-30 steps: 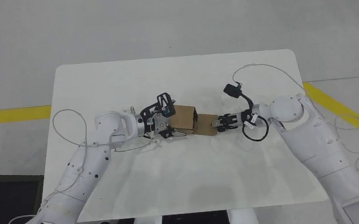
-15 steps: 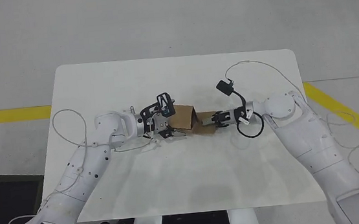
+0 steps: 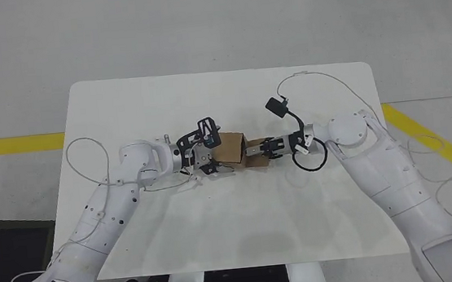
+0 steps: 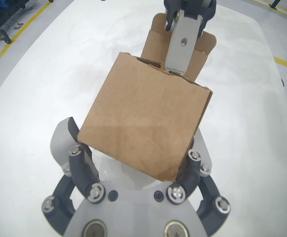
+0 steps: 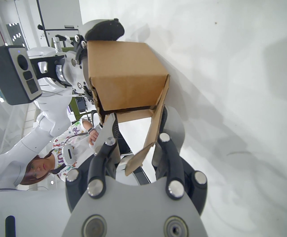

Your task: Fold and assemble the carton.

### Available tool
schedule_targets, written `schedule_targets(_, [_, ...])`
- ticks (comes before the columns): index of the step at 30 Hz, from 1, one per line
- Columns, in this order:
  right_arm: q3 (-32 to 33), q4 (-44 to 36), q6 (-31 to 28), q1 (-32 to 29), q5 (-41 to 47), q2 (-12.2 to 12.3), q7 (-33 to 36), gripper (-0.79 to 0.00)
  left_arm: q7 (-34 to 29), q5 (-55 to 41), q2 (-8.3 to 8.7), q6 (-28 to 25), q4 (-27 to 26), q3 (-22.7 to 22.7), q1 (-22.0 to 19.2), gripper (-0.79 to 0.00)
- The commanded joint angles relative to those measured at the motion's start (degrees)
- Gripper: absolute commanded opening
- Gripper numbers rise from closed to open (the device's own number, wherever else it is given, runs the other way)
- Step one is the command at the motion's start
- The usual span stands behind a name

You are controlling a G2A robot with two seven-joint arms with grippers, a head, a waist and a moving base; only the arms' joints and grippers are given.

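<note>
While the left tool (image 4: 132,145) is clamping the near end of the cardboard carton (image 4: 143,125) between both fingers, the carton is being held at the middle of the white worktop (image 3: 125,110), its open end facing the right tool (image 5: 139,116). That tool is standing partly open, its fingers straddling the end flap (image 5: 157,121) without pinching it, and one finger is reaching to the mouth of the carton. To do this fold well, I judge the right tool should be pressing the flap squarely along its crease and sweeping it inward. The left tool should be gripping firmly so the carton is not sliding or twisting. Pushing too hard is risking a crushed wall, or a flap bending off its score line.
</note>
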Motion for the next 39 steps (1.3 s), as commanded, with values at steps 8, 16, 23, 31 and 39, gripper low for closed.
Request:
schedule_targets(8, [-0.2,-1.7,0.0,-0.1,2.6,-0.2,-0.4,-0.342,-0.1,0.0,-0.05,-0.2,-0.1,0.2,0.0,0.0])
schedule_targets(16, [-0.5,-1.1,-1.8,0.1,5.6,-0.6,-1.2,-0.243,-0.3,0.1,-0.02,-0.2,0.1,0.0,0.0,0.0])
schedule_targets(23, [0.3,0.0,-4.6,-0.9,9.3,-0.7,-1.9,-0.422,-0.4,0.2,-0.03,-0.4,0.0,0.1,0.1,0.0])
schedule_targets(31, [0.1,0.7,-5.5,-1.5,10.2,-0.7,-1.8,-0.462,-0.5,0.4,-0.01,-0.4,-0.1,0.1,0.1,0.0])
schedule_targets(39, [-0.4,1.9,-5.6,-1.2,10.2,-0.8,-1.3,-0.591,-0.7,0.5,0.01,-0.4,-0.2,0.1,0.3,0.0])
